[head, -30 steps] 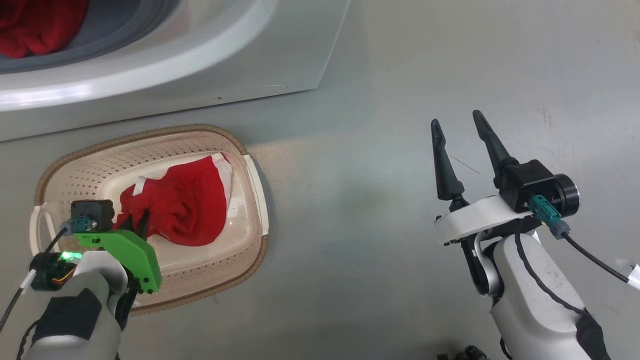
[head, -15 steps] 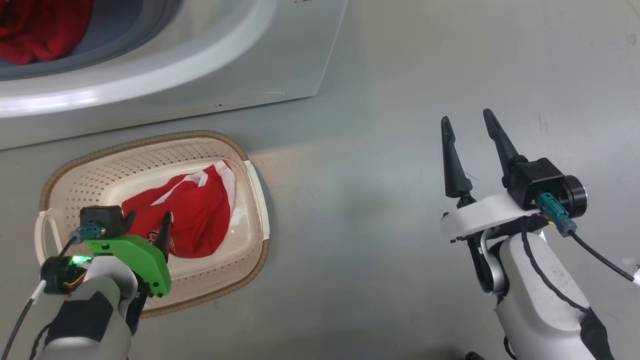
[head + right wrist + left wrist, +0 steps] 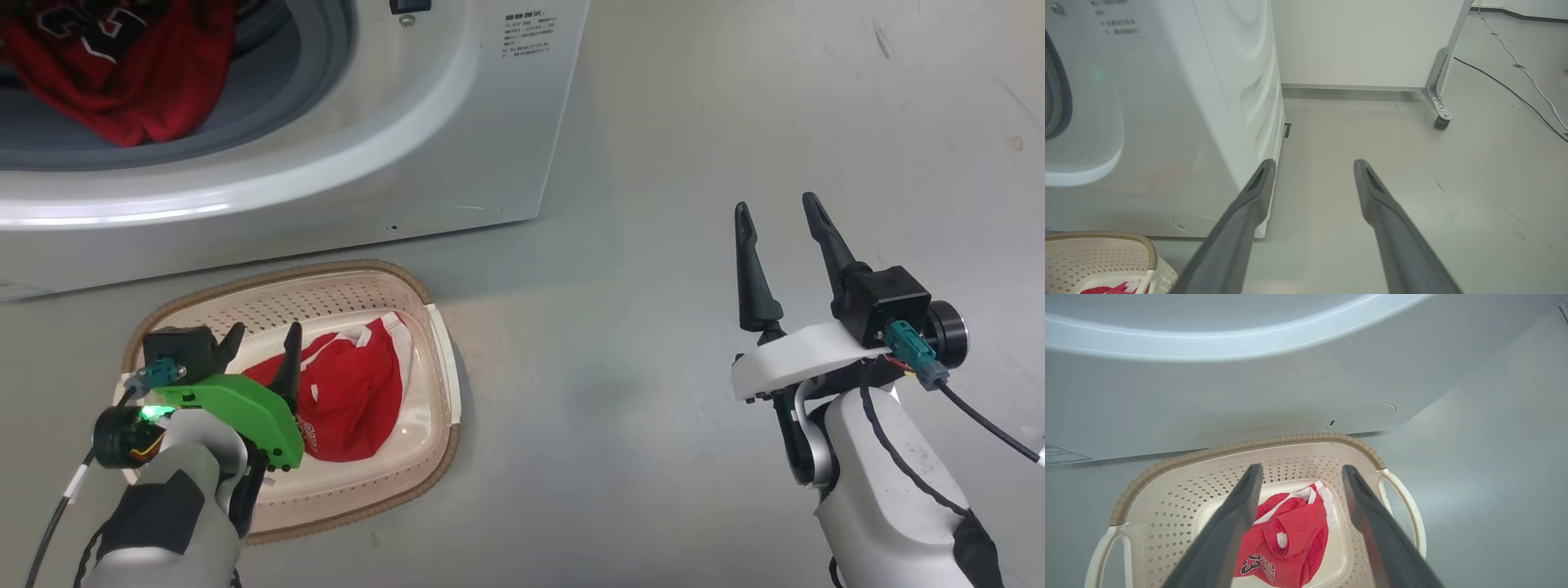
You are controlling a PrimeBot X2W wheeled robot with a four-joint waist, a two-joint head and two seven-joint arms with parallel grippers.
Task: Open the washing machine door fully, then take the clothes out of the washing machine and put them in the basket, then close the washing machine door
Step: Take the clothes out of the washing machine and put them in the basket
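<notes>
Grey smooth floor (image 3: 653, 327) all round, scuffed in places. Landmark for this entry: cream perforated plastic basket (image 3: 269, 306) with brown woven-look rim and two side handles, standing on that floor.

Big white front-loading washing machine (image 3: 457, 147): directly behind the basket, front panel just beside the far rim. Cannot tell whether they touch. Drum mouth uncovered, grey rubber gasket (image 3: 269, 122) in sight.

Right wrist view: white panel on a caster foot (image 3: 1440, 122) and loose cables (image 3: 1515, 94), far beyond the basket's right side, past the machine's corner.

Clothes, item one: crumpled bright red jersey (image 3: 139, 82) with black-and-white lettering lies in the drum, above and behind the basket.

Clothes, item two: red jersey with white trim (image 3: 355, 400) lies bunched on the basket's bottom, toward its right end. Left wrist view shows a "23" on it.

My left gripper (image 3: 265, 331), green bracket behind it: over the basket's left half, above the bunched jersey. Fingers spread, nothing clamped between them. Released.

My right gripper (image 3: 775, 204), white bracket behind it: well apart from the basket, off to its right over bare floor. Fingers spread and empty, pointing toward the machine's side.

Printed text sticker (image 3: 529, 34): on the machine front, up and right of the basket. Print too small to read.
</notes>
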